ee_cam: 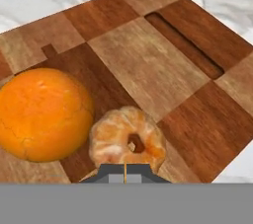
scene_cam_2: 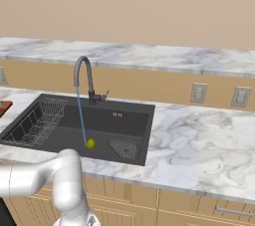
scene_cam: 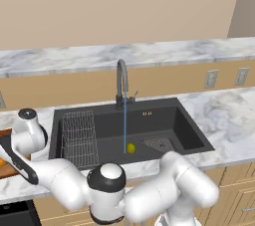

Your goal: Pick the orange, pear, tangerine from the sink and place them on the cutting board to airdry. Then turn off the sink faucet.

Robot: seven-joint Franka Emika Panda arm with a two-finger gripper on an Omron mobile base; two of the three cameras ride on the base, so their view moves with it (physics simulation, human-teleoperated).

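In the hand view my gripper (ee_cam: 125, 172) is shut, its tips pressed together right at the near side of the tangerine (ee_cam: 126, 139), which rests on the cutting board (ee_cam: 148, 60). The orange (ee_cam: 44, 114) lies on the board beside it, touching it. The arm reaches far left over the cutting board (scene_cam: 5, 171), where a bit of orange fruit (scene_cam: 2, 163) shows. The pear (scene_cam: 130, 148) (scene_cam_2: 90, 143) sits on the floor of the sink (scene_cam: 187, 125) (scene_cam_2: 137, 120), just right of a thin water stream running from the sink faucet (scene_cam: 121, 78) (scene_cam_2: 82, 70).
A wire rack (scene_cam: 78, 138) (scene_cam_2: 35, 120) fills the sink's left side and a drain grate (scene_cam: 159, 144) (scene_cam_2: 124, 148) lies right of the pear. Marble counter (scene_cam: 229, 115) (scene_cam_2: 199, 140) stretches to the right. Wall outlets (scene_cam: 211, 78) (scene_cam_2: 198, 92) sit behind it.
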